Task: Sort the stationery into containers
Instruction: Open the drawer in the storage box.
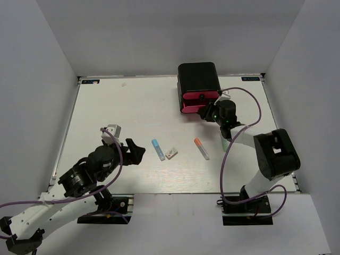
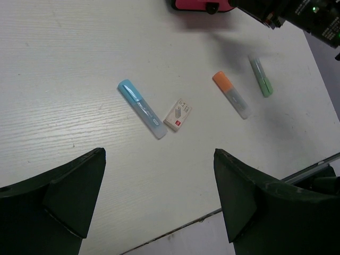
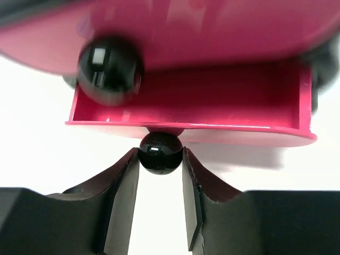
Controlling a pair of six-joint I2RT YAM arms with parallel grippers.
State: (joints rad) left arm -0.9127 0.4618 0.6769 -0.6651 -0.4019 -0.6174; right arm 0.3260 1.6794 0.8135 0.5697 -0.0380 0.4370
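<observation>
From above, the black cabinet (image 1: 198,77) stands at the far side of the bench (image 1: 117,106), and its pink drawers (image 1: 197,101) face the arms. The right hand (image 1: 208,112) is directly at the drawer fronts. The left hand (image 1: 137,151) waits high over the bench, just beside the light blue pen (image 1: 158,149). The white eraser block (image 1: 171,153) and the orange-capped pen (image 1: 201,149) lie further to its right, between the two arms. So the left arm is the nearer one to the blue pen, and the right arm is the nearer one to the drawers.

In the left wrist view, the left hand is wide and holds nothing. The blue pen lies ahead of it. Its long axis runs obliquely to the gap, so I judge the wrist needs a turn before a grasp. A green pen (image 2: 261,76) lies far right.

In the right wrist view, the right hand is narrow. Its fingers (image 3: 119,196) touch the lower knob (image 3: 160,153) on both sides. The lower drawer (image 3: 191,103) stands partly out and shows nothing inside, under the upper knob (image 3: 109,66). Any further pull probably goes straight back toward the wrist.
</observation>
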